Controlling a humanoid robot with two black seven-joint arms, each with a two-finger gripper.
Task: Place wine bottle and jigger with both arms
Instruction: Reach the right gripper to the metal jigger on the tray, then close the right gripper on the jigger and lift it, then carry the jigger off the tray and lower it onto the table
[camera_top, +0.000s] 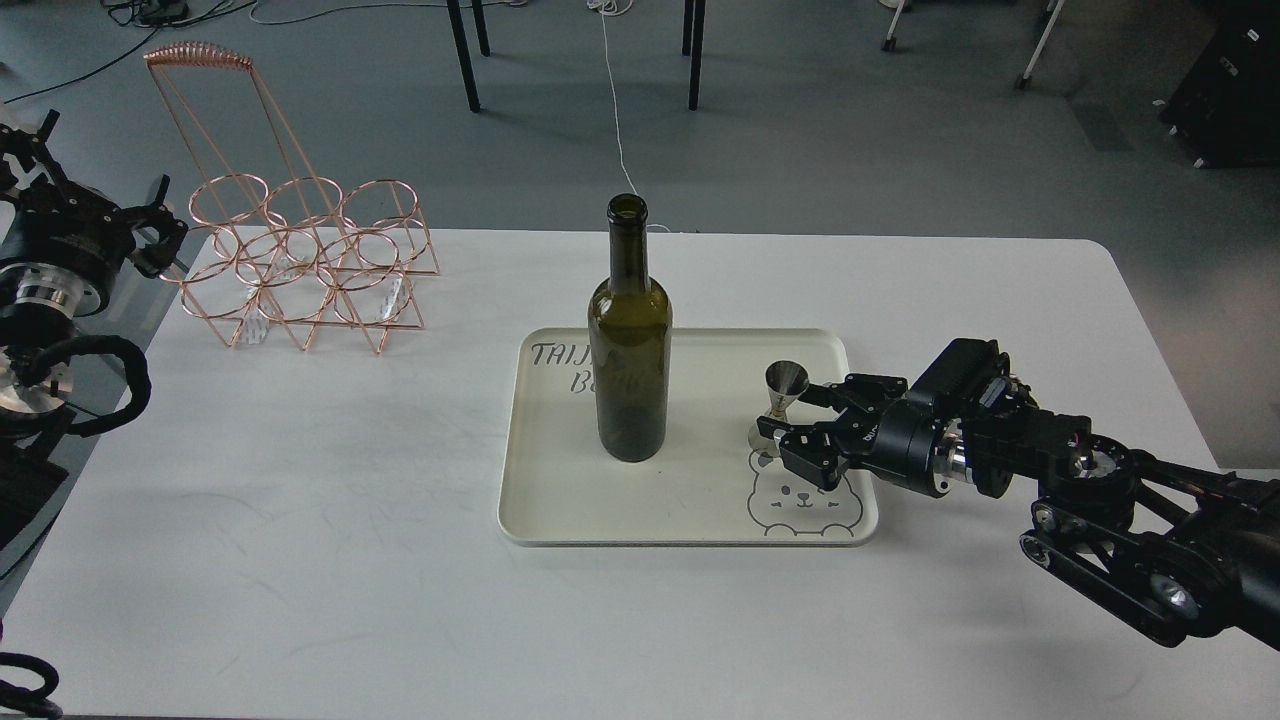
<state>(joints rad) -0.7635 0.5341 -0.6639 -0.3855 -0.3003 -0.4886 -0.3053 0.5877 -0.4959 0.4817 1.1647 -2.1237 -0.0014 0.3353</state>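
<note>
The wine bottle (629, 340), dark olive green and with no label, stands upright on the left half of a cream tray (690, 532). The silver jigger (784, 393) stands upright on the tray's right half, above a bear drawing. My right gripper (792, 412) reaches in from the right, open. Its fingers sit on either side of the jigger's lower half, close to it. I cannot tell whether they touch. My left gripper (150, 232) is off the table's far left edge, dark and end-on, far from the bottle.
A copper wire bottle rack (300, 262) with a tall handle stands at the table's back left. The white table (300, 500) ends close behind the rack and the bottle. Chair legs and cables lie on the floor beyond.
</note>
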